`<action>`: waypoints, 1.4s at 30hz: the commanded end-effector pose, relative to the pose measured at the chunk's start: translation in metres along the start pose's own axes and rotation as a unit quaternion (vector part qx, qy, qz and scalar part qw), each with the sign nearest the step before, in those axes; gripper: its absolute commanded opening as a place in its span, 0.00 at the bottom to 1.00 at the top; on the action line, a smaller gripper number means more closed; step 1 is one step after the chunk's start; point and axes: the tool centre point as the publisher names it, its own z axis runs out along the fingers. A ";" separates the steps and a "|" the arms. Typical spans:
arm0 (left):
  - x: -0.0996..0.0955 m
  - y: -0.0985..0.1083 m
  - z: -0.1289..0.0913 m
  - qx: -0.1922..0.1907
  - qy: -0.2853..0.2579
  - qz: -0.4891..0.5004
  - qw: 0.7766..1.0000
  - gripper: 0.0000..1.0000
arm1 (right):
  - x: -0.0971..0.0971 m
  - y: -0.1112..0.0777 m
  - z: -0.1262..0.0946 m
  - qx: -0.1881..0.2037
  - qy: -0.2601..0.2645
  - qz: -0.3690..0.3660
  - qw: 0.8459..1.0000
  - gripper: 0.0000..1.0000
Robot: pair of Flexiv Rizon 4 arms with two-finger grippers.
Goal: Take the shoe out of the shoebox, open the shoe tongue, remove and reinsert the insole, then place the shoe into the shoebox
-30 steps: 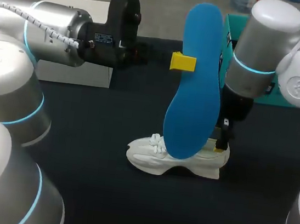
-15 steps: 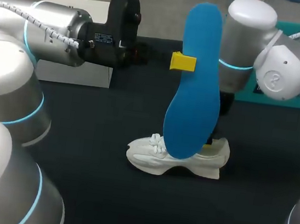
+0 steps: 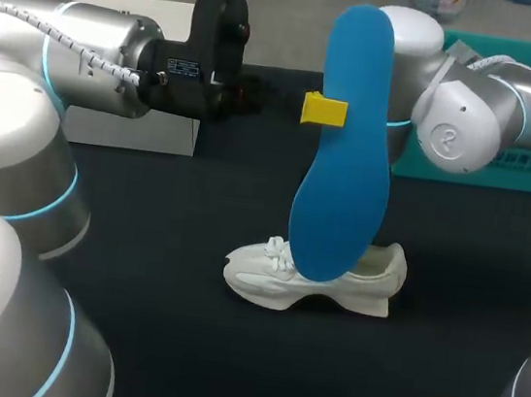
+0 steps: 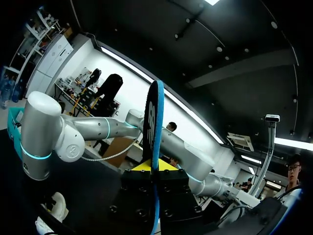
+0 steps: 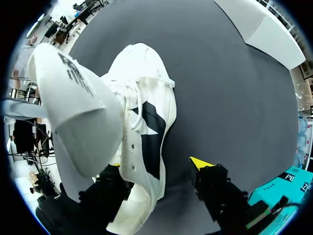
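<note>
Insole (image 3: pixel 349 141) stands up tall, pinched tight in your L gripper (image 3: pixel 324 109). White shoe (image 3: pixel 265 277) sits on the dark table (image 3: pixel 178 344) (on its sole). Your R gripper (image 5: pixel 156 166) hangs wide open above it, holding nothing.

Dark, matte bench (image 3: pixel 139 270), plain and even in tone, filling the head view from side to side and running back to a straight far edge. Shows as charcoal grey in the right wrist view (image 5: pixel 230 98), smooth and unmarked.

At the far left corner of the bench, a white box (image 3: pixel 128 129), rectangular, with flat sides and sharp straight edges. Sits flat on the bench, right at the far edge, partly hidden from the head view. Appears again in the right wrist view (image 5: pixel 266 32) as a long, pale slab.
</note>
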 end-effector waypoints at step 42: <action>0.000 0.001 0.002 0.002 0.000 0.000 1.000 0.00 | 0.021 0.026 -0.047 -0.170 0.004 0.444 0.880 0.00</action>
